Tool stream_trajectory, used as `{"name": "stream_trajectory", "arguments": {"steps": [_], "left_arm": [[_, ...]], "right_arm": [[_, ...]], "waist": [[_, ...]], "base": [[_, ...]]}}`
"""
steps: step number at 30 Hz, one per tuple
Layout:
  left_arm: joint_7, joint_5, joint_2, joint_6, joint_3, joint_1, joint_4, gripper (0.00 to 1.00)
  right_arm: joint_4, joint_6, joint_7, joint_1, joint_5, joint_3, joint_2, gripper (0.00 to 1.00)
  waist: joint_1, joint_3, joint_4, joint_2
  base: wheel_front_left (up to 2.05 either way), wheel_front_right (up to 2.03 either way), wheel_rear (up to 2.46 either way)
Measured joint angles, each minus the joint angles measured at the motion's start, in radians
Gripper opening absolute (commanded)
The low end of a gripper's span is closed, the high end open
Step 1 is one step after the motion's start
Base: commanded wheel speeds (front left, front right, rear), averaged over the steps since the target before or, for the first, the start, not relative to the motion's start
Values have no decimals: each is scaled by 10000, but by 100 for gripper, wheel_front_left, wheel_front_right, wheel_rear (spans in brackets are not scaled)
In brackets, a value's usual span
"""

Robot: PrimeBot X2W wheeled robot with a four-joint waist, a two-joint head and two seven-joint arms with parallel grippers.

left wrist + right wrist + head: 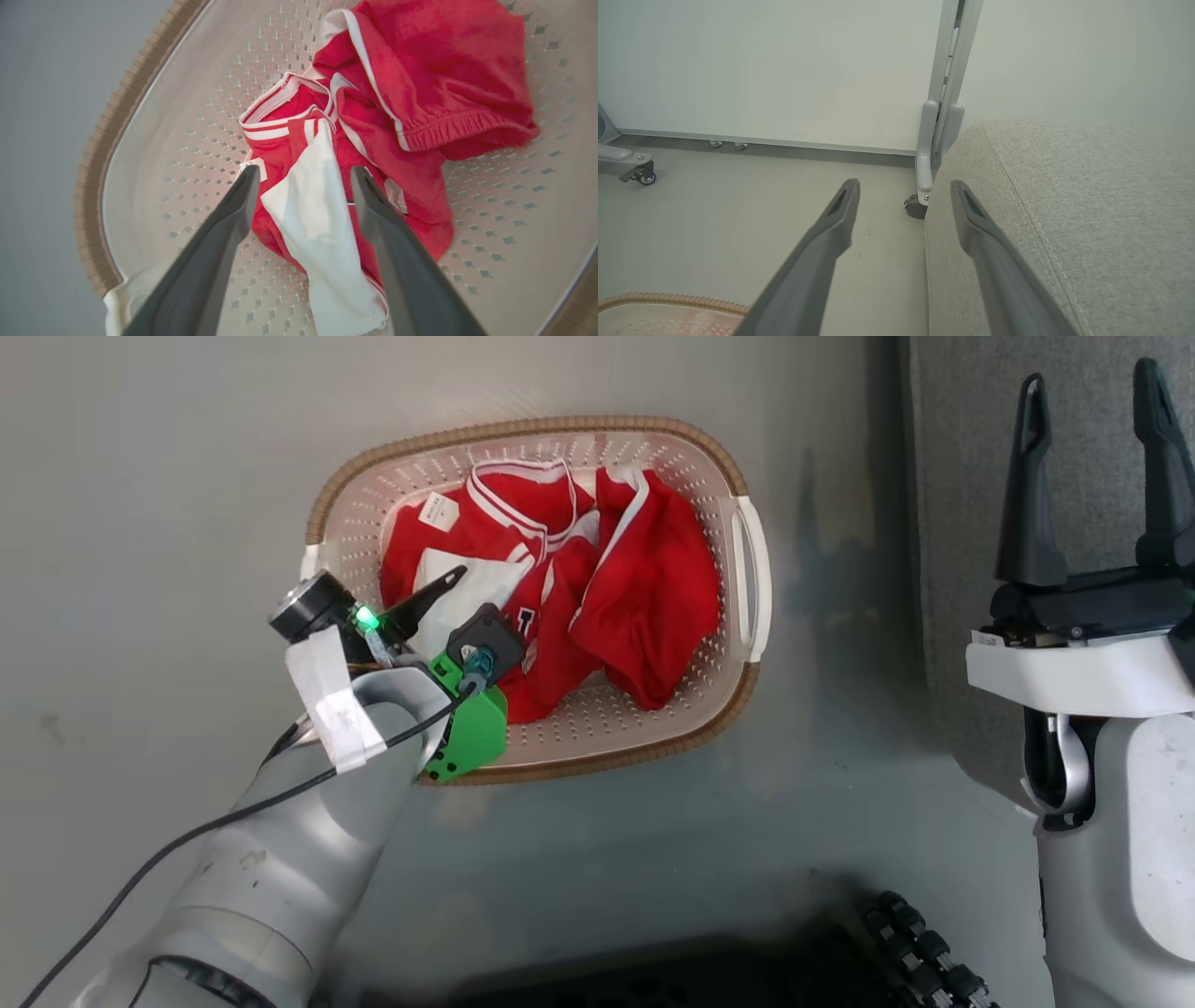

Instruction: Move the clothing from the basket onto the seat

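Note:
The cream perforated basket (523, 429) stands on the pale floor with the clothing in it. A red jersey with white panels and striped trim (504, 513) lies at its left, and a plainer red garment (653, 588) at its right. My left gripper (304, 170) reaches into the basket, open, its fingers either side of the jersey's white panel (317, 219) and just above it, gripping nothing. My right gripper (1090, 378) is open and empty, raised over the edge of the grey fabric seat (952, 476) to the right of the basket.
In the right wrist view a white partition stands behind the seat (1064, 186), with a caster foot (917, 207) close to the seat's corner and another caster (642, 175) at far left. The basket rim (668, 298) shows at lower left. My dark base (915, 943) lies below.

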Motion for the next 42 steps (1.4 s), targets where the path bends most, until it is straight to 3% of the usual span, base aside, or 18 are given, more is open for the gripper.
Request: {"name": "stream_trajectory", "arguments": {"steps": [13, 24, 25, 26, 35, 42], "left_arm": [[345, 472, -128, 1189, -646, -1354, 1026, 100], [813, 368, 155, 1519, -665, -2012, 1365, 100], [895, 309, 157, 1471, -635, -2025, 1381, 11], [918, 276, 171, 1427, -625, -2042, 1398, 0], [456, -161, 130, 1250, -587, -1898, 1457, 0], [-100, -696, -56, 1277, -449, -991, 1344, 0]], "right_arm": [[-391, 0, 0, -439, 27, 339, 2, 100], [-606, 0, 0, -501, 44, 577, 2, 100], [-616, 0, 0, -501, 46, 577, 2, 100], [-617, 0, 0, -501, 46, 575, 2, 100], [-424, 0, 0, -502, 58, 583, 6, 100], [-132, 0, 0, -410, 79, 573, 8, 100]], "waist": [[-1, 1670, -517, 0], [-2, 2314, -1021, 0], [-2, 2341, -1048, 0], [-2, 2367, -1074, 0], [-2, 1981, -1010, 0], [-2, 1005, -799, 0]], "base": [[0, 0, 0], [0, 0, 0], [0, 0, 0], [0, 0, 0], [0, 0, 0], [0, 0, 0]]}}
